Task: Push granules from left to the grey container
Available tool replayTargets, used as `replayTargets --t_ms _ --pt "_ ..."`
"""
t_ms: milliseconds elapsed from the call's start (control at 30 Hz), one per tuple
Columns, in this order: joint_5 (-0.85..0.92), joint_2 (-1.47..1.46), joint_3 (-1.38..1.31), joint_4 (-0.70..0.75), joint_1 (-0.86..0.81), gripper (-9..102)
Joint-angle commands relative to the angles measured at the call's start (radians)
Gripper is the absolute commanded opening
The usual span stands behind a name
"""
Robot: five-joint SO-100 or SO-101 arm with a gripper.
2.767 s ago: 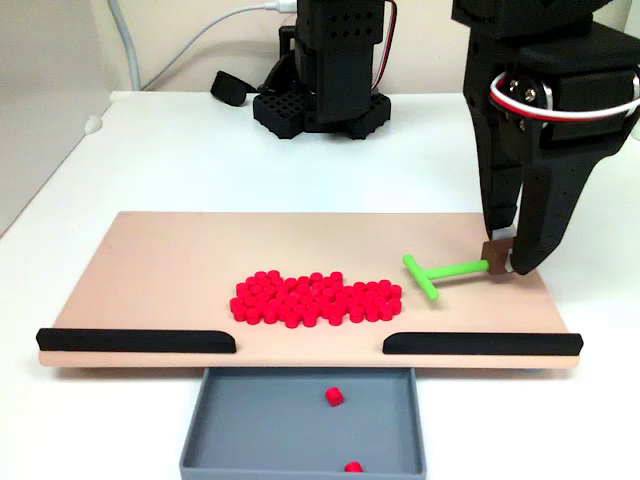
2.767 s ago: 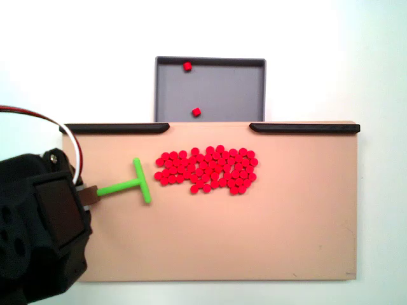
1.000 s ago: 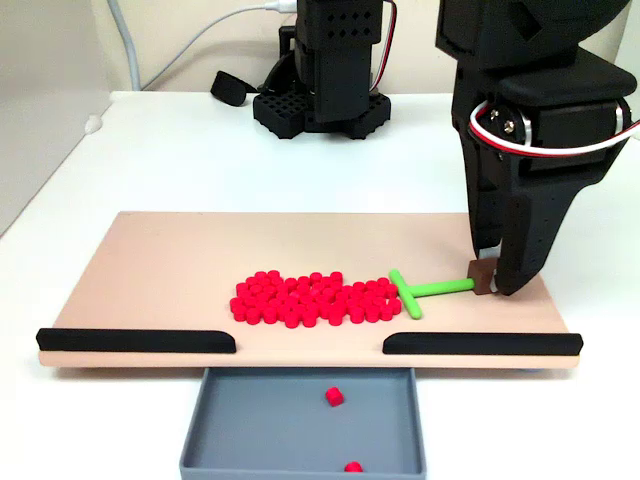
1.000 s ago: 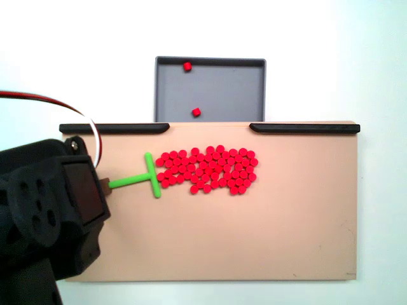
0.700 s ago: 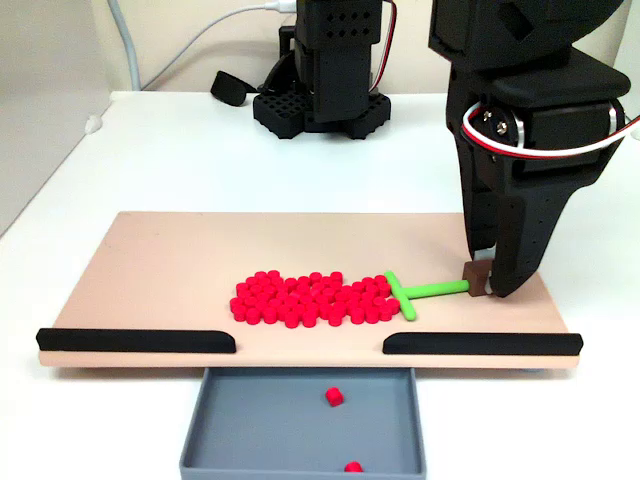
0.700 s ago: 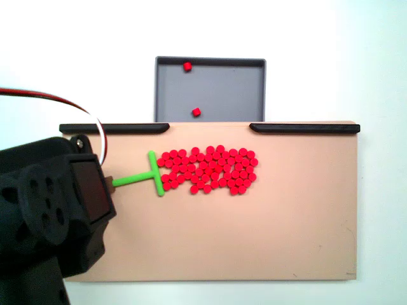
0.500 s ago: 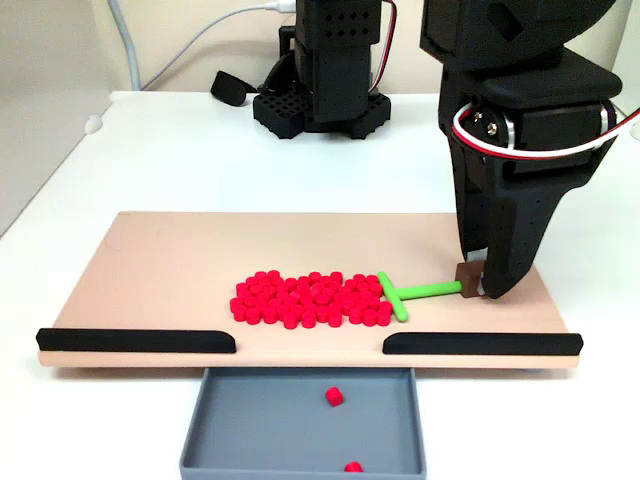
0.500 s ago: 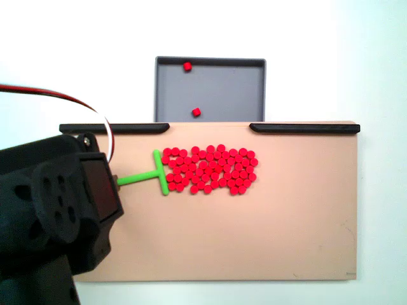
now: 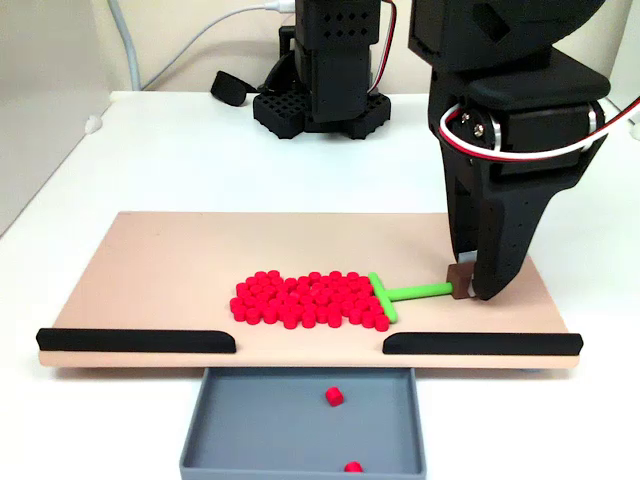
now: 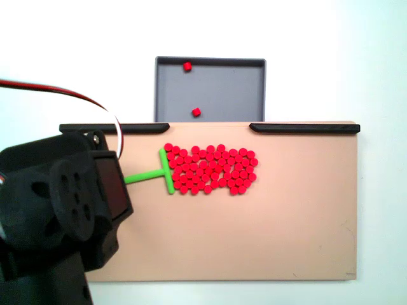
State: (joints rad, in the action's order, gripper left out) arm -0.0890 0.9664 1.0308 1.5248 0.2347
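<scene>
Fixed views from front and above show the black two-finger gripper (image 9: 466, 288) closed on the small brown block at the stem end of the green T-shaped plastic pusher tool (image 9: 400, 293), whose crossbar rests flat against one end of the bright red cylindrical granules (image 9: 310, 299) — a hold that keeps the bar square to the cluster. The granules lie mid-way along the beige rectangular board (image 9: 160, 265), level with the gap between two black edge strips (image 9: 135, 340), the opening that feeds the shallow grey plastic container (image 9: 280, 425) below — two pellets already inside.
</scene>
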Motion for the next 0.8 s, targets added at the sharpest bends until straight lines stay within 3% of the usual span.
replayTargets --t_ms 0,767 --pt "0.015 0.005 0.002 -0.002 -0.014 0" --pt "0.074 0.003 0.002 -0.002 -0.015 0"
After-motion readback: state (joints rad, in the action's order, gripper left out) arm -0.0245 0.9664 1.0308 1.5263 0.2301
